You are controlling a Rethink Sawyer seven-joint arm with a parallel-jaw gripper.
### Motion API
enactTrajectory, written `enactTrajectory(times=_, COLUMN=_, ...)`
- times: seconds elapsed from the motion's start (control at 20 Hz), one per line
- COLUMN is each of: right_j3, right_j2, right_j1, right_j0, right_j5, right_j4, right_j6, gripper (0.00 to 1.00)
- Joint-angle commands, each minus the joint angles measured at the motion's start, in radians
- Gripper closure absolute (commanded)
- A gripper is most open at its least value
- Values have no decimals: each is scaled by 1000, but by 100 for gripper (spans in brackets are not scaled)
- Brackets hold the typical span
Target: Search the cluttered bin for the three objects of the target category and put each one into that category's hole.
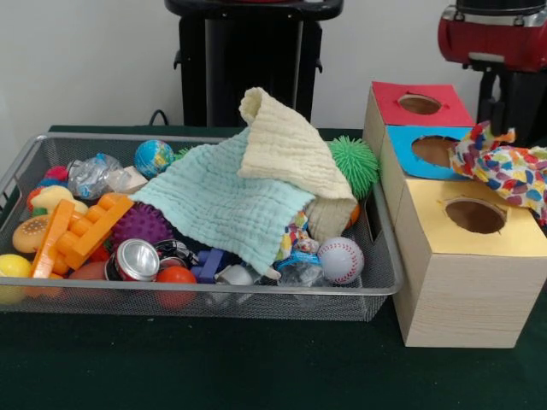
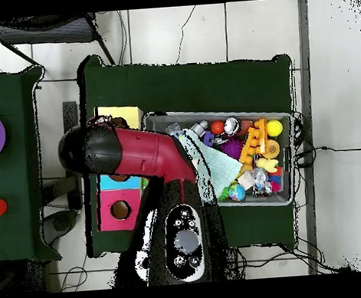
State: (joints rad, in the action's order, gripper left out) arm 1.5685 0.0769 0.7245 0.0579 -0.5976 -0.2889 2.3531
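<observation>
Front view gives you the wire bin (image 1: 376, 286) at left, its baseball (image 1: 340, 260) beside the mint cloth (image 1: 224, 205). At right, a patterned cloth (image 1: 504, 168) hangs over the yellow-topped box (image 1: 466, 256); whether fingers grip it, you cannot tell.

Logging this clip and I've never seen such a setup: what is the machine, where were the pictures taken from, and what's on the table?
It is a red and black robot arm. One picture looks across the table, the other straight down. On the green table sits a wire bin of toys, balls, a can, a mint cloth and a cream cloth. Beside it stand three boxes with holes: a red box, a blue box, a yellow box. A patterned cloth hangs over them beneath the arm; what grips it is hidden.
</observation>
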Motion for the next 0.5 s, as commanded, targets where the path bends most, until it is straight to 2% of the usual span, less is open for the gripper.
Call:
enactTrajectory(times=0.05, right_j3=120, right_j2=-136, right_j1=4, right_j0=-87, right_j5=52, right_j4=104, right_j6=-162, gripper=100)
enactTrajectory(times=0.5, right_j3=140, right_j2=-220, right_j1=35, right_j0=-172, right_j5=78, right_j4=160, right_j6=-132, gripper=100)
